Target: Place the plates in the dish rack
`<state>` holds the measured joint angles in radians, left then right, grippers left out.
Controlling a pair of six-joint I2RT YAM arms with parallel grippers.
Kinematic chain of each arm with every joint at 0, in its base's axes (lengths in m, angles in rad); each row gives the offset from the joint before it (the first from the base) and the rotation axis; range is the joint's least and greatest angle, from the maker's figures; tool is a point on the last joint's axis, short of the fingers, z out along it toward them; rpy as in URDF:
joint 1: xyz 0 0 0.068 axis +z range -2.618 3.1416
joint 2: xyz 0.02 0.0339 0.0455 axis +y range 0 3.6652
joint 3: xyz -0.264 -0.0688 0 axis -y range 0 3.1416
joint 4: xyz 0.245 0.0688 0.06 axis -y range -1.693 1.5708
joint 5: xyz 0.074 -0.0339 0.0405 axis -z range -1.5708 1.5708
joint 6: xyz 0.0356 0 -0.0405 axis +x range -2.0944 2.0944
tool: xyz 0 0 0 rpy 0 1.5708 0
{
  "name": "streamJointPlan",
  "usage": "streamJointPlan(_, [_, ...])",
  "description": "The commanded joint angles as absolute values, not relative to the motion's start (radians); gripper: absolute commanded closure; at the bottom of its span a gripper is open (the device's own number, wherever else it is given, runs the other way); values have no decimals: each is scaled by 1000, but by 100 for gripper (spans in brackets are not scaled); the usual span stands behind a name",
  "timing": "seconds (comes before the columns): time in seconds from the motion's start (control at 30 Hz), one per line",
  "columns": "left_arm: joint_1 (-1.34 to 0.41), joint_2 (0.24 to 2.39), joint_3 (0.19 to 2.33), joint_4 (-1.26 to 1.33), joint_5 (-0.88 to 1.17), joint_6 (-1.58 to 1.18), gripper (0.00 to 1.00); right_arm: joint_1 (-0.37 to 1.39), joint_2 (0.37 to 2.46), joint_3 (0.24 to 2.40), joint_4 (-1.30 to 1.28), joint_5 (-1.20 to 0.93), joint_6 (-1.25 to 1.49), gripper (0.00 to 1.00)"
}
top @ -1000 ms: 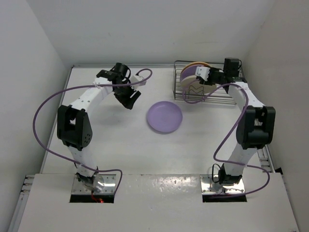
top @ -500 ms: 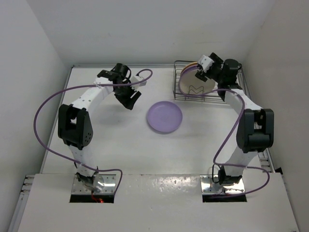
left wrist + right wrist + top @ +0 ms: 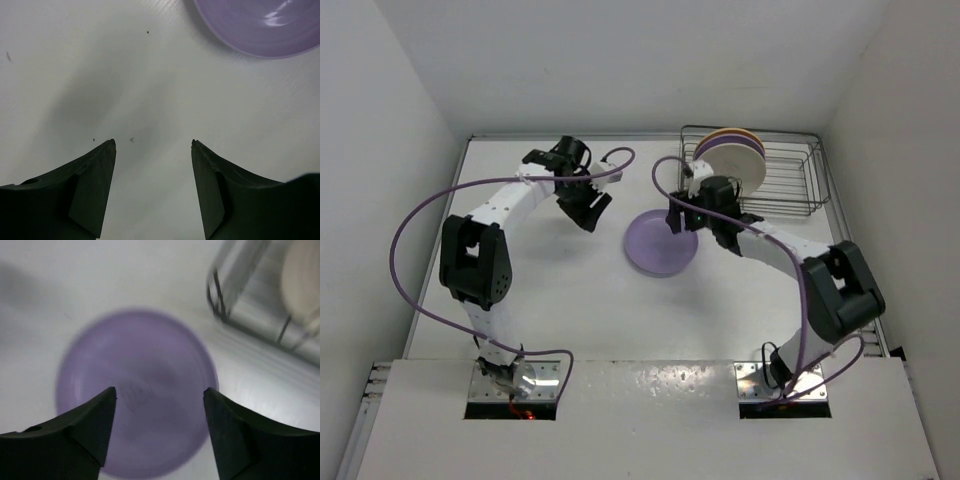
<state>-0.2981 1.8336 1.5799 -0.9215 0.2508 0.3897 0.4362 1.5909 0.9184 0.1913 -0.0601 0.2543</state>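
A lavender plate point(image 3: 657, 247) lies flat on the table; it also shows in the right wrist view point(image 3: 137, 390) and at the top edge of the left wrist view point(image 3: 260, 25). Three plates stand upright in the wire dish rack point(image 3: 790, 190): a yellow-orange one at the back, a lavender one, and a cream one point(image 3: 735, 160) in front. My right gripper point(image 3: 682, 220) point(image 3: 159, 390) is open and empty, hovering over the flat plate's right side. My left gripper point(image 3: 588, 212) point(image 3: 152, 142) is open and empty, left of that plate.
The rack stands at the back right corner by the white wall. White walls close in the table on the left, back and right. A blurred corner of the rack point(image 3: 265, 300) shows in the right wrist view.
My right gripper left the cream plate standing in the rack and swung left and forward to over the flat lavender plate. The left arm barely moved.
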Motion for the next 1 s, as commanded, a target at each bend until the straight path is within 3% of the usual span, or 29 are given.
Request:
streamJointPlan(0.0, [-281, 1773, 1559, -899, 265, 368, 33, 452, 1621, 881, 103, 159, 466, 33])
streamJointPlan(0.27, [-281, 1743, 1526, -890, 288, 368, 33, 477, 1683, 882, -41, 298, 449, 45])
streamJointPlan(0.5, [-281, 1743, 1526, -890, 288, 368, 33, 443, 1759, 831, 80, 180, 426, 62])
streamJointPlan(0.53, [-281, 1733, 1526, -881, 288, 368, 33, 431, 1766, 842, 77, 169, 426, 67])
streamJointPlan(0.57, [-281, 1733, 1526, -881, 288, 368, 33, 425, 1790, 865, 42, 161, 388, 86])
streamJointPlan(0.6, [-281, 1733, 1526, -881, 288, 368, 33, 422, 1790, 888, 25, 150, 370, 97])
streamJointPlan(0.63, [-281, 1733, 1526, -881, 288, 368, 33, 426, 1786, 896, 9, 156, 348, 100])
streamJointPlan(0.77, [-272, 1724, 1517, -881, 288, 368, 33, 468, 1694, 829, 130, 135, 89, 100])
streamJointPlan(0.87, [-262, 1724, 1508, -881, 288, 368, 33, 468, 1566, 738, 217, 5, -115, 100])
streamJointPlan(0.97, [-262, 1724, 1508, -871, 288, 368, 33, 445, 1477, 785, 180, -66, -227, 100])
